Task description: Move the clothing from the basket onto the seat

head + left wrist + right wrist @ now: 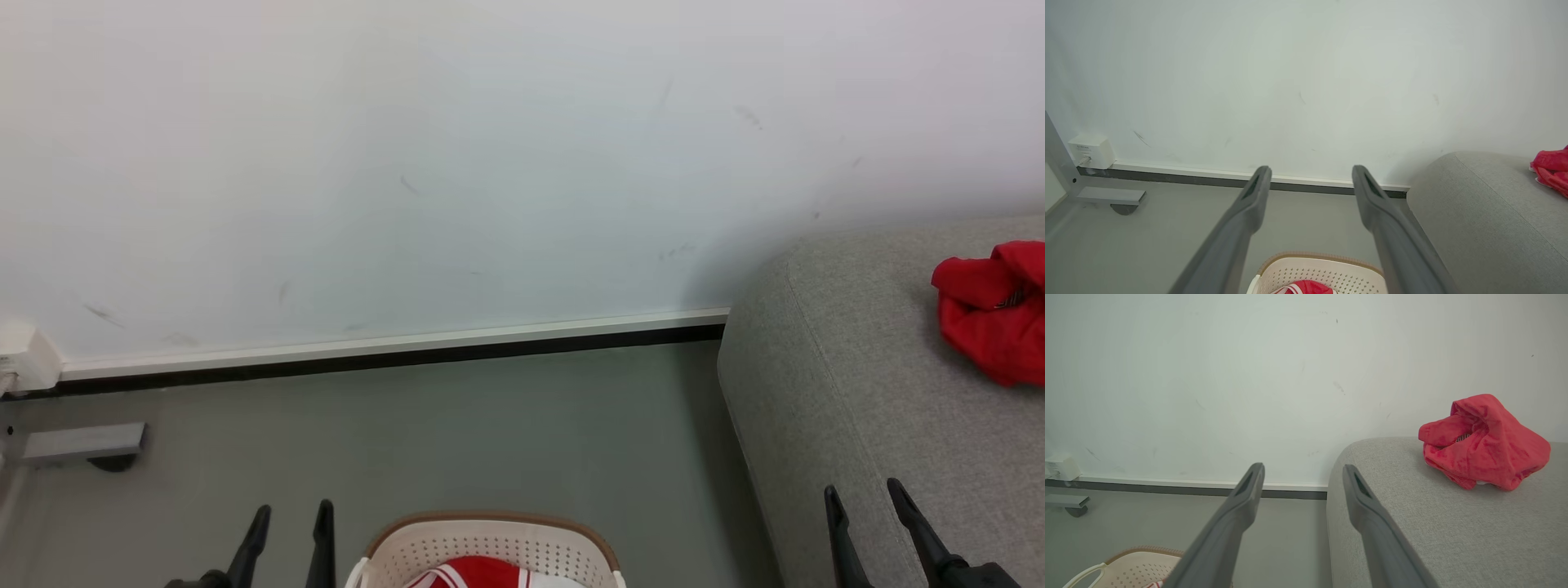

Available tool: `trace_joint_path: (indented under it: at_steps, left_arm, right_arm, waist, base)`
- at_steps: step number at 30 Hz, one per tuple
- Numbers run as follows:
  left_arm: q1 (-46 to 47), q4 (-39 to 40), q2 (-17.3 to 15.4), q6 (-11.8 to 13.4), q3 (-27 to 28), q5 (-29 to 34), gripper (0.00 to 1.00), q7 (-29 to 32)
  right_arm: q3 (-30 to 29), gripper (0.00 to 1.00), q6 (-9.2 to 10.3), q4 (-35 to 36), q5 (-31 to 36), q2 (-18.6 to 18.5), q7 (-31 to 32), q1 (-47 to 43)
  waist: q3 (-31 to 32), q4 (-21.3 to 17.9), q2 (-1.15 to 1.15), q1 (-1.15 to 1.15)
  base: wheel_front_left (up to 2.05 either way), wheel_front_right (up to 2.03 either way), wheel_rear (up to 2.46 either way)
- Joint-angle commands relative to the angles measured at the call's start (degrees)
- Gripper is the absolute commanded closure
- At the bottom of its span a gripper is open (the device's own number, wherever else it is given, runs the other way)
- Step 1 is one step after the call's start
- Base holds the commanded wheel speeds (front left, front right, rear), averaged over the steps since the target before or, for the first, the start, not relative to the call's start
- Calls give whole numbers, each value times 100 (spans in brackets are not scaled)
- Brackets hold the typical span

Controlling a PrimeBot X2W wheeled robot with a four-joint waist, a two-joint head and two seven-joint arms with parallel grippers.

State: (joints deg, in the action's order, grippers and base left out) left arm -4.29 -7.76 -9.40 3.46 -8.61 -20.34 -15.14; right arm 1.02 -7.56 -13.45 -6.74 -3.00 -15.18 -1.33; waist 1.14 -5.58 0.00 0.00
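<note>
Fingers of the left gripper point(294, 508) stand spread with nothing between them, at the near left, just left of the basket point(490, 519). The right gripper point(862, 487) is likewise spread and empty, at the near right, close to the left edge of the seat point(849, 392). Neither touches any fabric.

Between the two, the basket sits on the grey floor point(490, 425) at the near edge of the head view. A red garment with white stripes point(469, 572) lies inside it. To the right, well apart from the basket, a crumpled red garment point(992, 322) rests on top of the seat.

The task looks partly done: one piece is on the seat and at least one is left in the basket. Whether more lie beneath it cannot be told, since most of the basket is cut off. The next piece is not yet gripped.

A small dark mark, perhaps a print or tag, shows in a fold of the crumpled red garment, too small to read. A white box point(1090, 150) low on the wall point(1306, 81) at the far left carries a label, also illegible. No brand can be read.
</note>
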Motion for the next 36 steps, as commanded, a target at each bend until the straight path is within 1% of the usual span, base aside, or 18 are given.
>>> trace_joint_path:
  at_steps: [1,11,16,19,25,31,36]
  left_arm:
    - [-79,-25,56,-78,84,123,0,0]
    - [-57,-65,244,-327,365,390,0,-1]
    - [-23,-99,330,-408,443,471,0,-1]
    - [-13,-119,352,-455,450,504,0,-1]
    - [108,-331,388,-547,286,663,0,-1]
    - [585,-487,350,-631,-74,889,0,233]
    - [1208,-675,310,-801,-490,1128,0,626]
  right_arm:
    - [-19,0,14,-26,-70,12,6,-41]
    - [103,0,14,-44,-161,10,6,14]
    - [98,0,14,-30,-164,10,6,70]
    - [110,0,14,-11,-180,10,6,100]
    - [69,0,14,68,-183,9,6,133]
    - [40,0,14,241,-275,10,6,397]
    - [61,0,14,372,-403,11,6,731]
  waist:
    - [3,9,0,0]
    - [-12,-15,0,0]
    - [-33,-59,0,0]
    - [-65,-95,0,0]
    - [-225,-217,0,0]
    - [-884,-359,0,0]
    - [-1587,-502,0,0]
  base:
    - [0,0,0]
    - [0,0,0]
    - [0,0,0]
    - [0,0,0]
    - [0,0,0]
    - [0,0,0]
    - [0,0,0]
